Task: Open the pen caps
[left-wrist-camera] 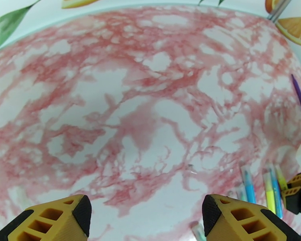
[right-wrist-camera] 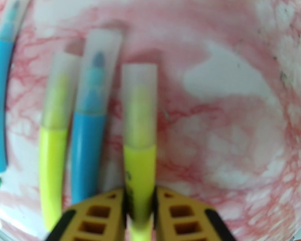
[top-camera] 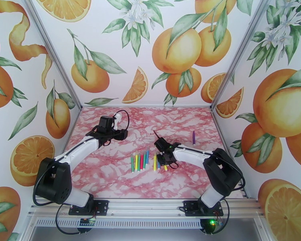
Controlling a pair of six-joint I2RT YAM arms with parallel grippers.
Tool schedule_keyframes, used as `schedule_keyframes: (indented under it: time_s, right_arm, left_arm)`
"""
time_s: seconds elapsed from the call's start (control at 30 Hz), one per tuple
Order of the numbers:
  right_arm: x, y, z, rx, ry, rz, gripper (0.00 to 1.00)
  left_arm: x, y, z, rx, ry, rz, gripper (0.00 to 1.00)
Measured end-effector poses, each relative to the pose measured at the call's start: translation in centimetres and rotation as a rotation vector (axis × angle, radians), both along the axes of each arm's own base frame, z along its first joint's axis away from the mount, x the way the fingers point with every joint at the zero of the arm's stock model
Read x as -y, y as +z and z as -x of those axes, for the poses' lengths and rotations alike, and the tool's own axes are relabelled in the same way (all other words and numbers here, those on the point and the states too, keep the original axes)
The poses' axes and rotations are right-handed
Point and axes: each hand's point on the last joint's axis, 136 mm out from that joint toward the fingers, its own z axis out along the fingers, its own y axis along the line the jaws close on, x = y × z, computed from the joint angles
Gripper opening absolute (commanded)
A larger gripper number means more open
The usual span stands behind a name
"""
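A: Yellow plastic is clamped: the yellow pen [right-wrist-camera: 139, 173] is pinched at its barrel by the right gripper [right-wrist-camera: 140, 205]. Its frosted cap [right-wrist-camera: 139, 105] is seated, at 12 o'clock of the fingertips, low over the pink-veined table [left-wrist-camera: 110, 97].

B: State of the left gripper [left-wrist-camera: 146, 213]?

A: Spread wide, nothing held. It is hung over bare table at 10 o'clock of the pen row [top-camera: 141, 161].

B: Risks to be logged?

A: The cap is judged not removable by one grip alone. If the left fingers are closed off-centre on it, the barrel may be twisted or pulled through the right pads. The blue pen [right-wrist-camera: 88, 153] lies just beside, at 9 o'clock, and may be dragged or rolled when the yellow one is raised. A cap freed with a jerk may be flung toward the purple pen [top-camera: 193, 137], at 2 o'clock of the row.
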Motion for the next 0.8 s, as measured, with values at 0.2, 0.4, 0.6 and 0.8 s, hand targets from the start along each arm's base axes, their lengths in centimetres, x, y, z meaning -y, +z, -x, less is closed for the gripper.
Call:
schedule_keyframes:
  time_s: [0.2, 0.4, 0.6, 0.8]
  right_arm:
    - [0.0, 0.1, 0.0, 0.009, 0.009, 0.011, 0.19]
    - [0.0, 0.3, -0.8, 0.048, 0.026, 0.018, 0.17]
    - [-0.2, 1.9, -2.4, 0.128, 0.036, -0.008, 0.15]
    - [0.0, 4.0, -4.0, 0.203, 0.005, -0.116, 0.15]
  left_arm:
    - [0.2, 0.0, 0.1, -0.003, -0.010, 0.010, 0.77]
    - [0.9, 0.6, 0.4, -0.002, -0.039, 0.043, 0.77]
    - [2.1, 0.8, 0.9, -0.012, -0.083, 0.083, 0.77]
    - [3.6, 1.3, 1.4, -0.017, -0.126, 0.128, 0.78]
